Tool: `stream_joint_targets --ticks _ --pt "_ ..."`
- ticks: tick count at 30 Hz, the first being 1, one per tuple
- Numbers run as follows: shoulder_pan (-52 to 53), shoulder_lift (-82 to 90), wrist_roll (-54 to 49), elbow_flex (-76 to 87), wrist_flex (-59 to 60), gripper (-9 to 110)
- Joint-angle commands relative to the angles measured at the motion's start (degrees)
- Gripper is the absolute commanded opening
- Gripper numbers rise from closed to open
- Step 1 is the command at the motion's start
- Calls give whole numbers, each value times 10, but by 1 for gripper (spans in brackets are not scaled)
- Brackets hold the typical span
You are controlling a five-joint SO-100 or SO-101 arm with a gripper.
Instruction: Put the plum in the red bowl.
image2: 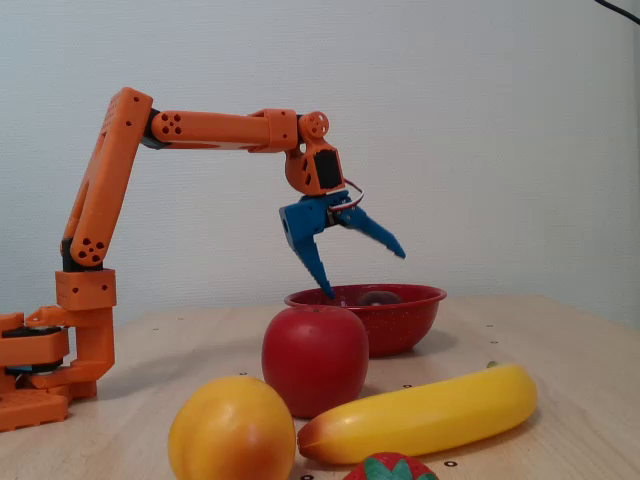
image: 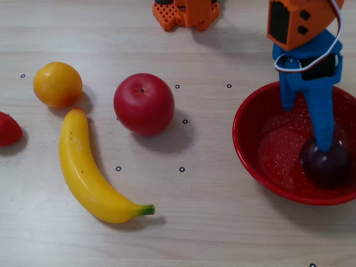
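The red bowl point(image: 247, 139) stands at the right of the table in a fixed view and shows behind the apple in the other fixed view point(image2: 405, 322). The dark plum point(image: 329, 162) lies inside the bowl near its right side; only its top shows over the rim in the side-on fixed view point(image2: 378, 297). My blue gripper point(image: 305, 127) hangs over the bowl, just above the plum. Its jaws are spread wide and hold nothing point(image2: 362, 270). One fingertip points down at the bowl's rim, and the other is raised to the right.
A red apple point(image: 144, 104) sits left of the bowl. Farther left lie an orange point(image: 57, 84), a banana point(image: 89, 172) and a strawberry point(image: 8, 129) at the left edge. The arm's orange base point(image: 186, 14) stands at the table's far edge.
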Motion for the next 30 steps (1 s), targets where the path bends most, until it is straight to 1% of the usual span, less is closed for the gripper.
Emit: stream_joint_targets --ticks 1,3,4,5,11,13,18,21,26,30 --pt "-16 91 1 -60 -1 49" --pt "-23 124 1 -59 -15 45" --pt "-28 144 -2 -54 -24 41" --pt "-33 165 -8 -50 -26 34" --pt "-72 294 -15 24 -20 12" --pt "-88 331 -18 48 -5 1" --pt "-126 416 -19 126 35 0" --pt "-143 485 -21 215 36 0" --pt "-169 624 7 409 -21 0" --pt "-189 713 25 526 -61 0"
